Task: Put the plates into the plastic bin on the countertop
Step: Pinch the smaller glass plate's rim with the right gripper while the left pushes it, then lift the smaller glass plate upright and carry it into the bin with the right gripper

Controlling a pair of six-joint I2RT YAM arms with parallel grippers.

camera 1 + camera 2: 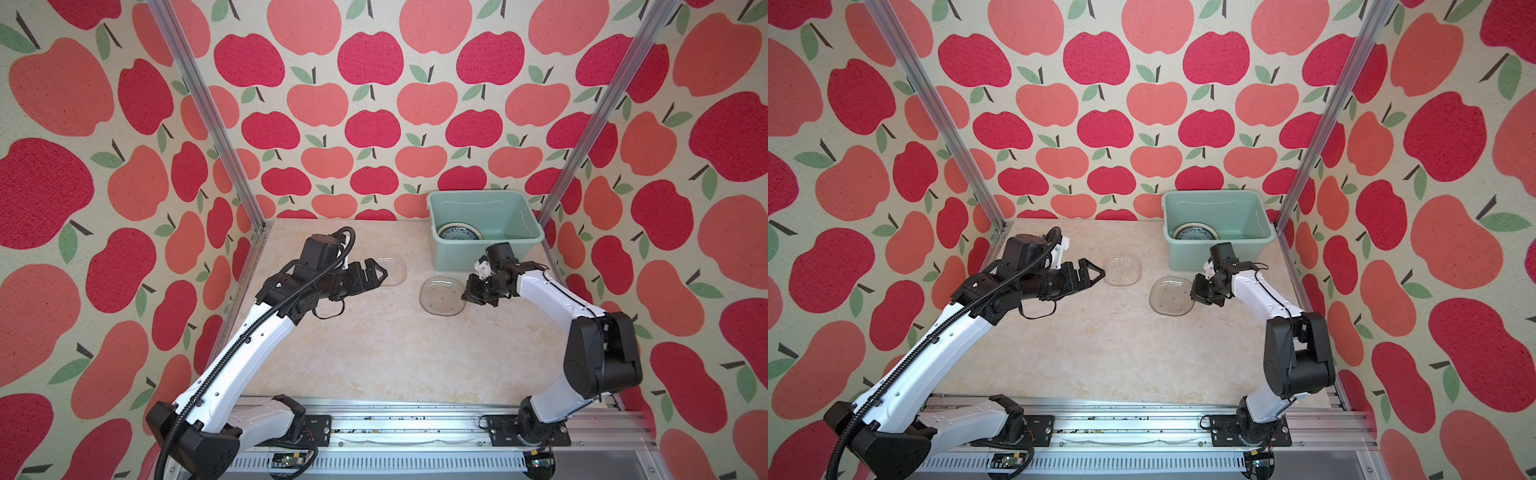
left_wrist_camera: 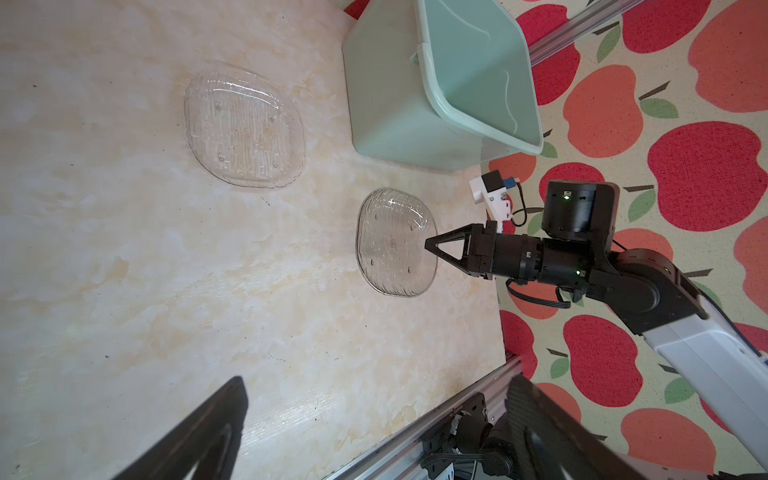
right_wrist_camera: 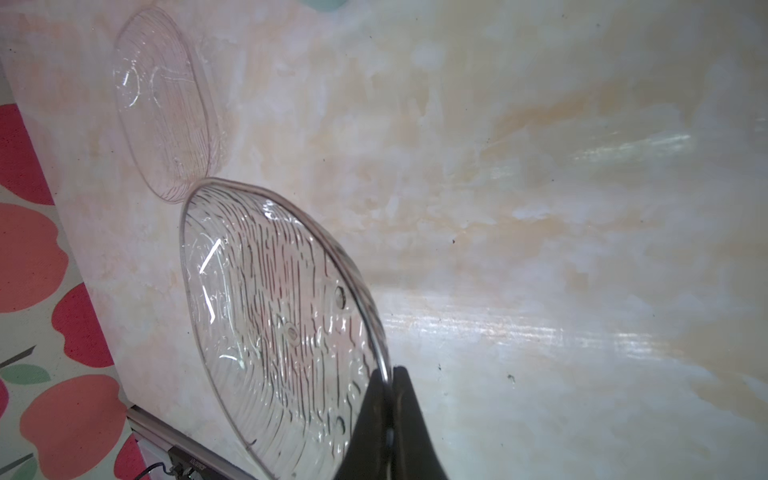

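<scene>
The right end effector (image 3: pixel 390 376) pinched the near rim of a clear glass plate (image 1: pixel 441 296), its two fingers pressed together on the thin lip, a hold that probably suited a dish too flat and slick to take any other way. The plate sat just right of the middle of the surface (image 1: pixel 374 353), just in front of the mint-green plastic bin (image 1: pixel 465 259), and whether it had left the surface could not be told. The bin stood in the back right corner, a short carry away, with a patterned plate (image 1: pixel 459 232) lying in its bottom. The left end effector (image 1: pixel 1096 274) hovered with fingers spread wide and holding nothing, pointed at a second glass plate (image 1: pixel 1123 271) that lay flat just beside it toward the back middle of the surface, apparently lined up for the next pickup.
</scene>
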